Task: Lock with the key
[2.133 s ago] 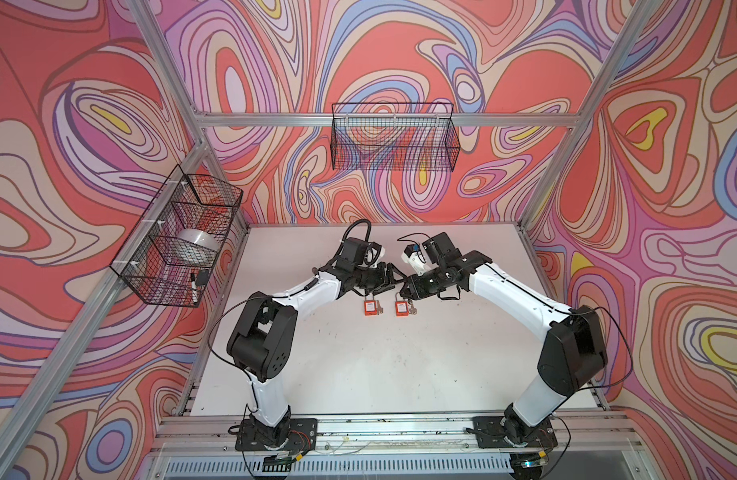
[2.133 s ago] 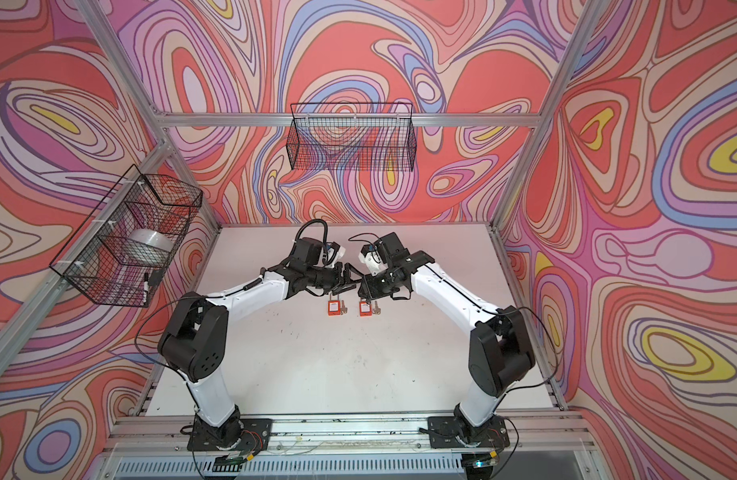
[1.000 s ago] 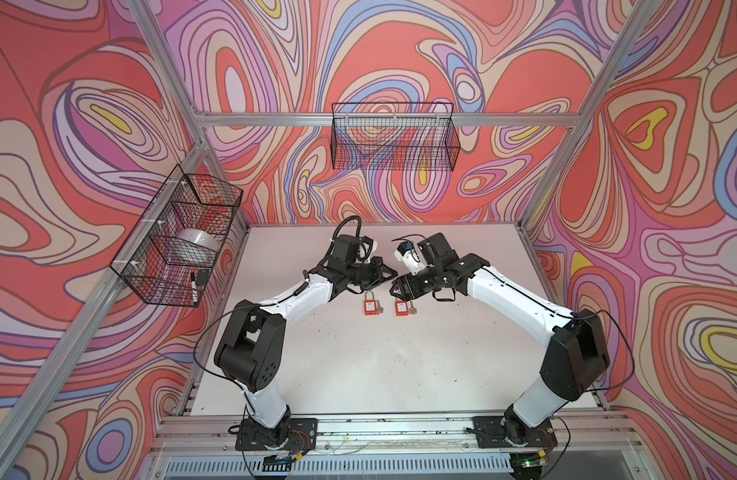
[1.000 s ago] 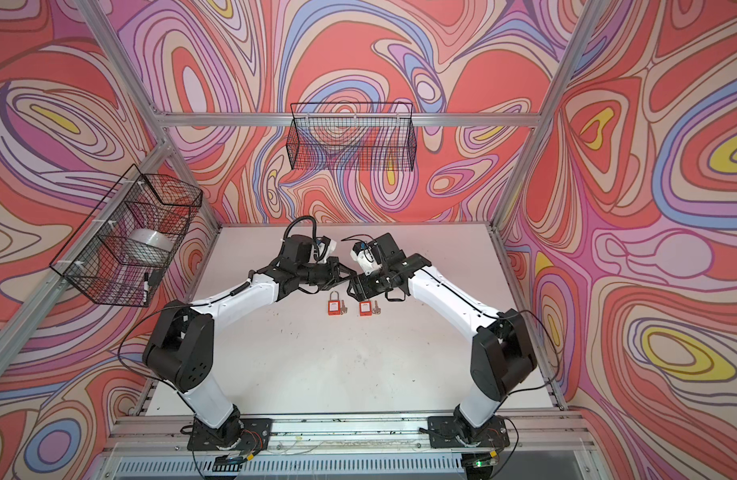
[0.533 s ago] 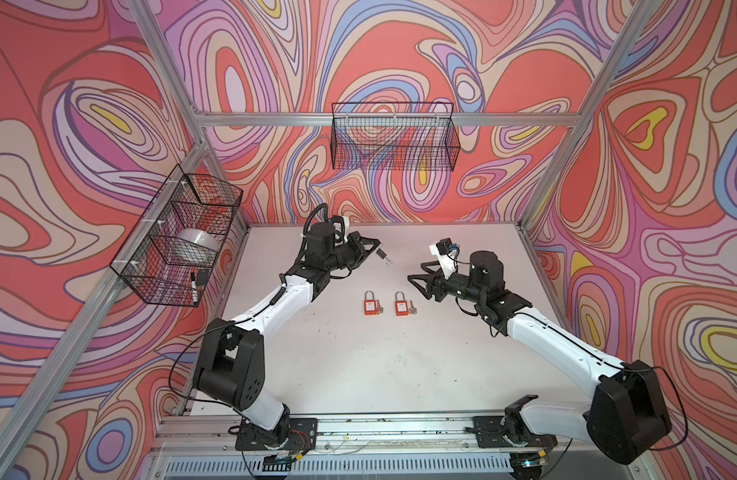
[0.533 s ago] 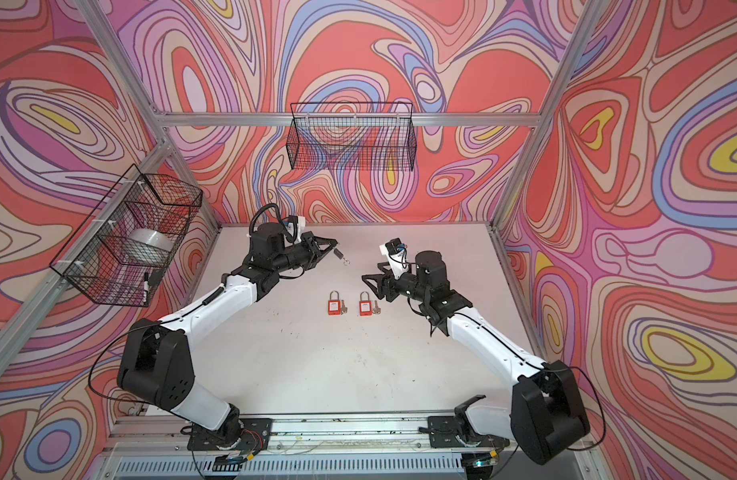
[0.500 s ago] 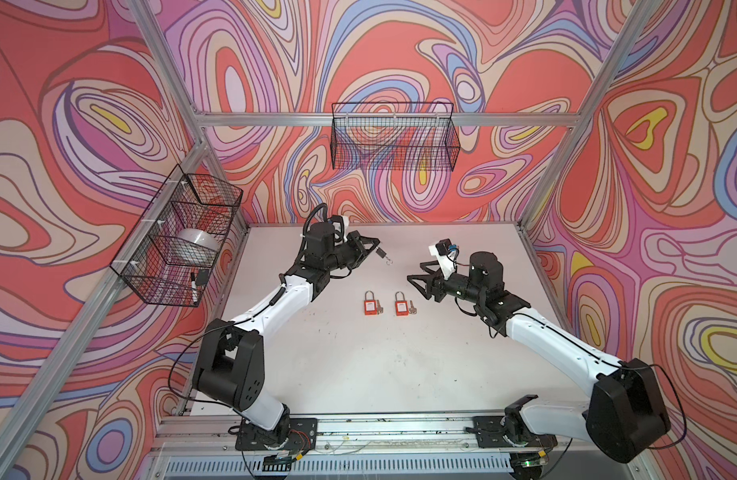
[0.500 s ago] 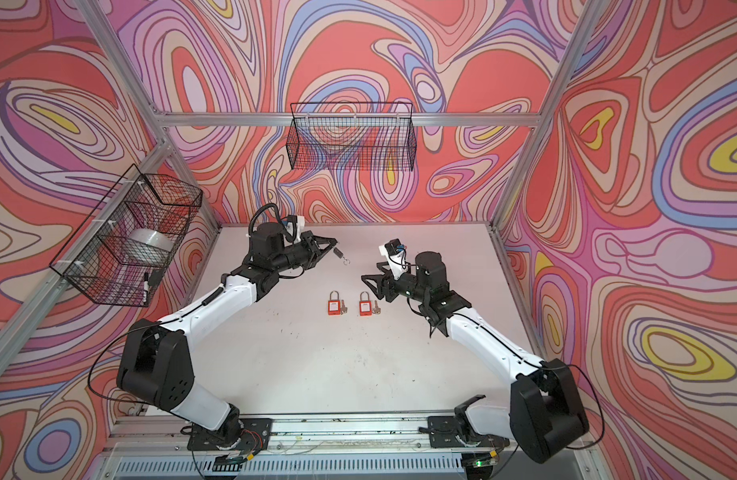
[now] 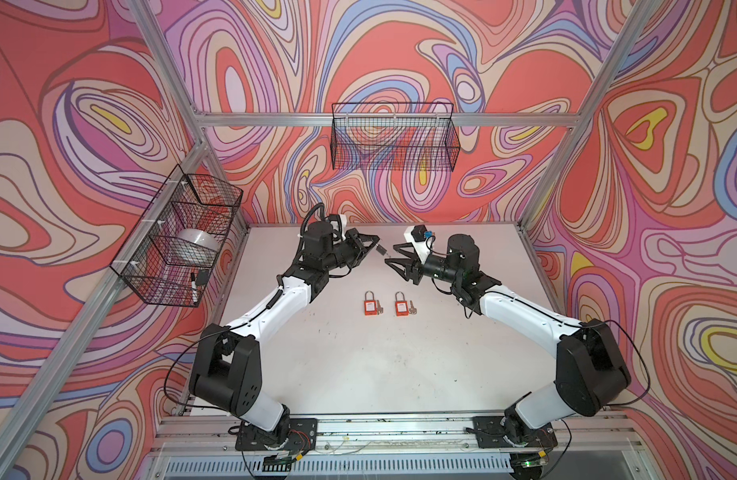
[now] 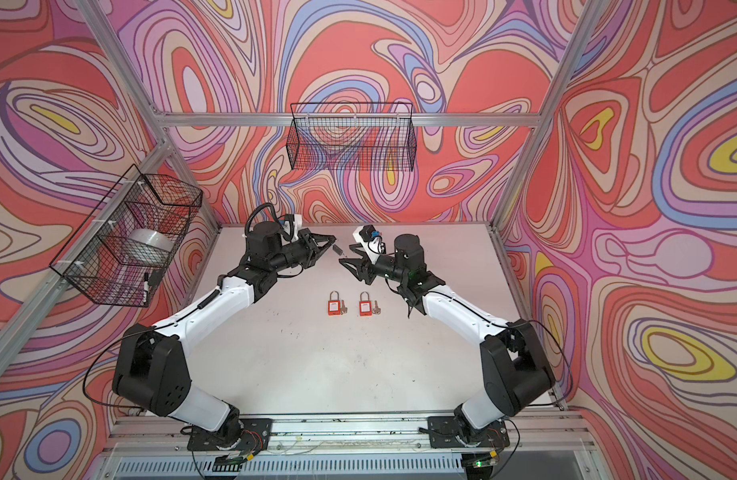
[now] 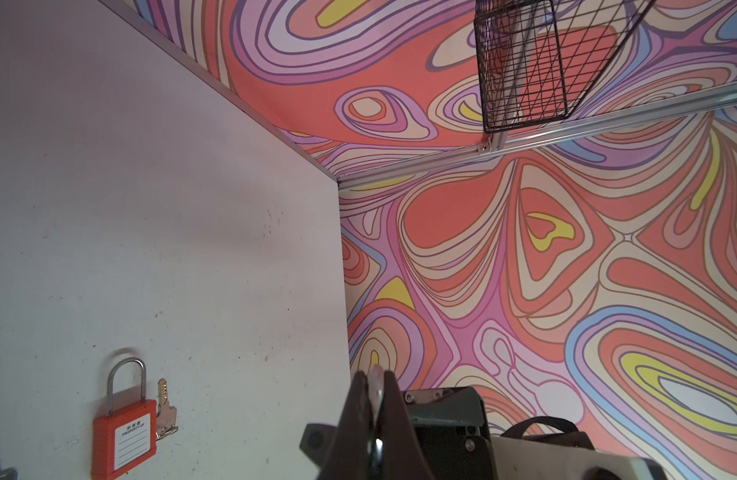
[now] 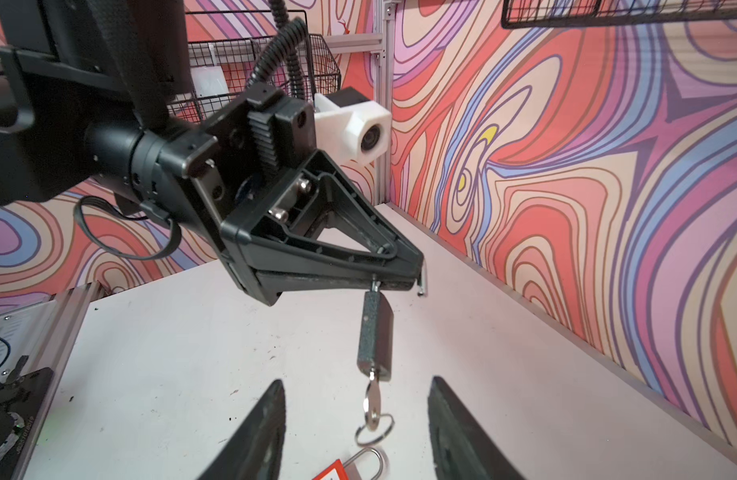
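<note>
Swirled red and purple walls [image 9: 109, 104] closed in a white table [image 9: 358, 361]. On the left wall hung a wire basket [image 9: 150, 282] with a tape roll [image 9: 194, 245] in it. Left arm [image 9: 275, 303] rose from the front rail, elbow bent, forearm reaching toward the back middle. Left gripper [image 9: 375, 241] was clamped on the shackle of a grey lock [image 12: 375, 336], held above the table near the back. The lock hung from the fingertips with a key [image 12: 373, 399] in its lower end and a ring on the key. Right gripper [image 9: 393, 255] faced it with jaws apart, its fingers [image 12: 258, 428] on either side of the key and clear of it. Right arm [image 9: 524, 316] mirrored the left, bent at the elbow and reaching inward. Between the arms, nearer the front, two orange locks [image 9: 370, 305] lay flat side by side, shackles toward the back, each with a loose key [image 9: 380, 308] just beside it. A back basket [image 9: 393, 137] hung on the rear wall.
</note>
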